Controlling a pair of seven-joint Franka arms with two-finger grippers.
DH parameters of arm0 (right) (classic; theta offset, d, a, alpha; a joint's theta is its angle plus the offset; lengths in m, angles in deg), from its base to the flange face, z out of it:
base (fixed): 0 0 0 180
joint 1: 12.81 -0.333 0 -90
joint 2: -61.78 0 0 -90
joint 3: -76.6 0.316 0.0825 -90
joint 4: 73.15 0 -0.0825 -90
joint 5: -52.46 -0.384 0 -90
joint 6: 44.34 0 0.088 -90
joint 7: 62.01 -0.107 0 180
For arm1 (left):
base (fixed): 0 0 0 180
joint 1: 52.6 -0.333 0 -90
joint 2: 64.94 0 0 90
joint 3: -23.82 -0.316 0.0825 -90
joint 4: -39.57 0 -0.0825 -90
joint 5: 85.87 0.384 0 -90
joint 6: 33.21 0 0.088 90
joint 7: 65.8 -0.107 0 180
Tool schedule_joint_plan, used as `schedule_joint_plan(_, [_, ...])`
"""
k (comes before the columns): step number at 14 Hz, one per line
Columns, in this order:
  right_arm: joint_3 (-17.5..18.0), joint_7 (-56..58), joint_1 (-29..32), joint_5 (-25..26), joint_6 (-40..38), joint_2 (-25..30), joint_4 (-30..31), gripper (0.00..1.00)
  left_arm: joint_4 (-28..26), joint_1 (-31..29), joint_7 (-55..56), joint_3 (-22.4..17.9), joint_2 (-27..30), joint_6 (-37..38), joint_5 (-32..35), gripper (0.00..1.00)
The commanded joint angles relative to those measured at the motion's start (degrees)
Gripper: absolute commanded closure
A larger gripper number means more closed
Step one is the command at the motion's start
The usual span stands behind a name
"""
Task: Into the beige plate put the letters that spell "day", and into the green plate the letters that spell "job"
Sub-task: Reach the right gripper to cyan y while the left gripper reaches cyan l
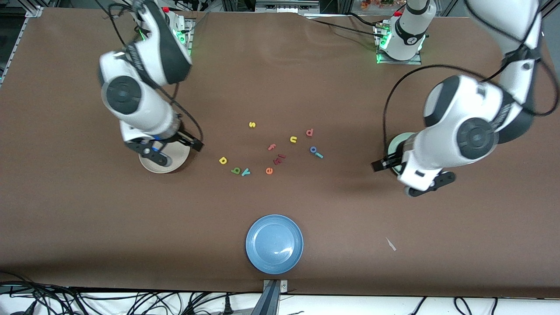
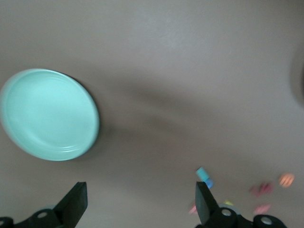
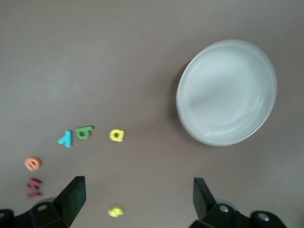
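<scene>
Nothing sorted yet: right pincer (image 3: 137,202) over the beige plate (image 1: 175,162), left pincer (image 2: 140,204) by the green plate (image 2: 50,114), both wide open and empty; next, reach the yellow letter (image 1: 223,160).

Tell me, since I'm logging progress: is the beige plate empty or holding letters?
Empty. The right wrist view shows the beige plate with a bare inside, and the yellow, green and teal letters lie on the table beside it.
</scene>
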Motion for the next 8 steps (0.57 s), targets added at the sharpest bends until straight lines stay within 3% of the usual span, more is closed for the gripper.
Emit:
schedule_joint_plan(1, [-0.42, -14.6, -2.6, 0.85, 4.36, -3.75, -0.75, 0.0, 0.67, 3.34, 12.74, -0.44, -5.1, -6.54, -1.72, 0.0])
schedule_joint_plan(5, [-0.42, -30.24, -6.46, 0.49, 14.02, -10.34, -1.36, 0.01, -0.3, 6.59, 25.6, -0.44, -9.33, -12.01, -1.98, 0.0])
schedule_joint_plan(8, [-0.42, -37.48, -6.73, 0.23, 17.39, -17.01, -6.09, 0.03, -6.09, 8.44, 29.74, -0.44, -9.34, -18.93, -2.07, 0.0])
